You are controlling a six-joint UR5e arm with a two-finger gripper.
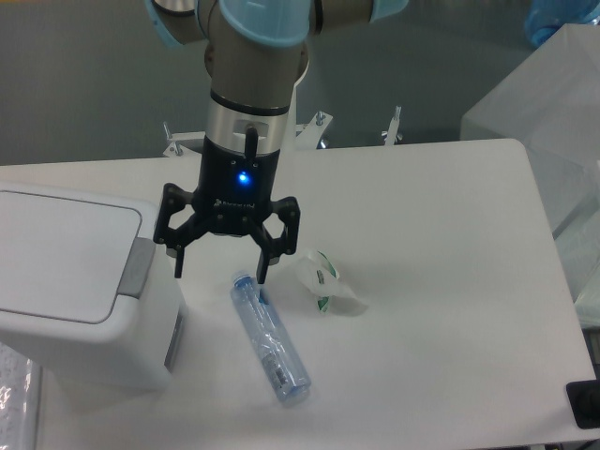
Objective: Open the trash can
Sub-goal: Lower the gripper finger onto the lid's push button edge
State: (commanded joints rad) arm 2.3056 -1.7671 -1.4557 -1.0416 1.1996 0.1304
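Note:
The trash can is a large white boxy bin at the left edge of the table, its flat lid down. Its grey push tab faces right, toward the gripper. My gripper hangs open and empty, fingers pointing down, just right of the tab. The left fingertip is close beside the tab; I cannot tell if they touch. The right fingertip is high above the table, only in the picture close to the cap end of a clear plastic bottle.
A clear plastic bottle lies on the white table below the gripper. A crumpled wrapper with green print lies to its right. Clear plastic sheeting stands at the far right.

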